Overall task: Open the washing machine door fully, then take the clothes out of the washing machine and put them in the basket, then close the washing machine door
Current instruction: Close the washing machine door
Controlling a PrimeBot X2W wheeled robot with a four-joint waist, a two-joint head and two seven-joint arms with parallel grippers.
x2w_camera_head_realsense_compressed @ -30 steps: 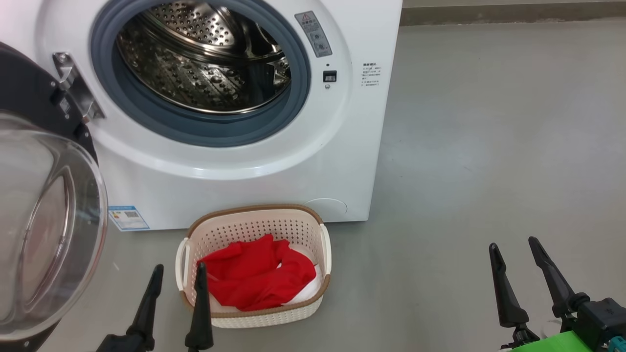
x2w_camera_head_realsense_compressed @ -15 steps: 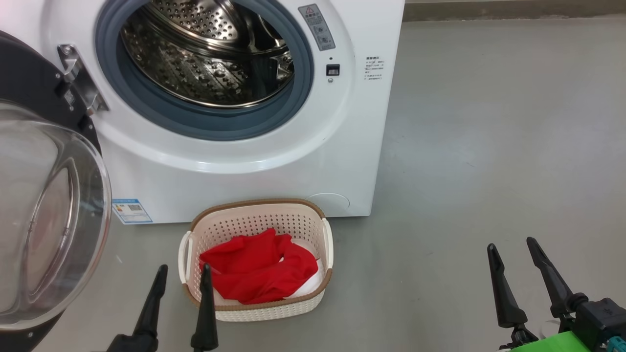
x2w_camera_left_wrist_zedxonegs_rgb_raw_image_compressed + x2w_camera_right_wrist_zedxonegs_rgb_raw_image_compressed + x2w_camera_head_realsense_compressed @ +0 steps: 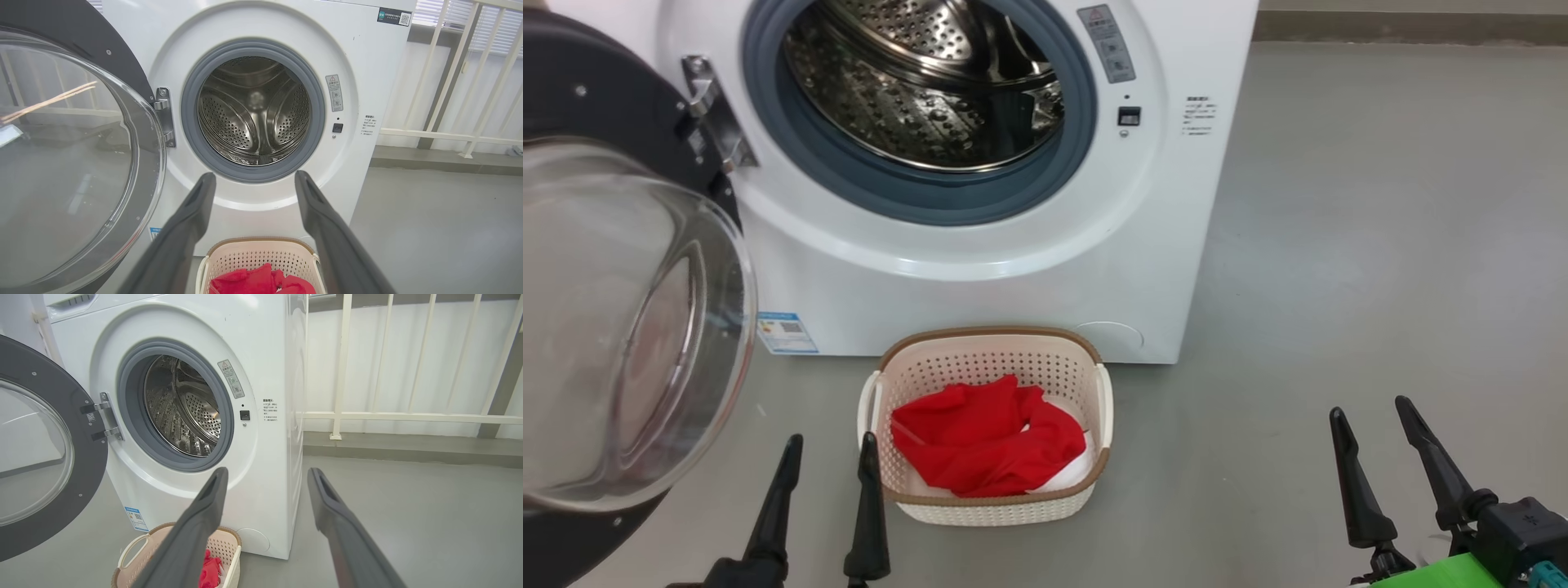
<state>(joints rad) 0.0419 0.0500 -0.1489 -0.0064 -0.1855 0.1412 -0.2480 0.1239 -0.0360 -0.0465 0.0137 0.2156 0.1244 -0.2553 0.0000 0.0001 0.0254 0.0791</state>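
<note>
So the steel drum (image 3: 931,90) of the big white front-loading washing machine (image 3: 980,269) is seen bare in all three views, and the soft red and white clothes (image 3: 980,445) are heaped in the small cream perforated plastic basket (image 3: 988,510) with the brown rim, parked on the grey floor (image 3: 1339,245) right in front of the machine. The large round door with the black rim and bulging clear glass (image 3: 621,310) is swung wide out on the left. Only the closing looks to be left, tbh.

The left gripper (image 3: 832,441) is held low between door and basket, jaws moderately apart, nothing in them. Same for the right gripper (image 3: 1369,408), well off to the right: parted, empty.

What could be botched:
- The glass bulge is slick and curved, so a finger pushed there could be skated off; the black rim would be the safer bet.
- A weak shove and the latch may not be caught, leaving the door ajar.
- A fingertip could be pinched against the grey rubber gasket (image 3: 915,192) if it's trailed along the rim.
- The basket could be nudged by the left arm on its sweep, being so close.

Counted: one machine, one door, one basket, two grippers, two fingers each. One clothes heap; how many garments can't be told.
</note>
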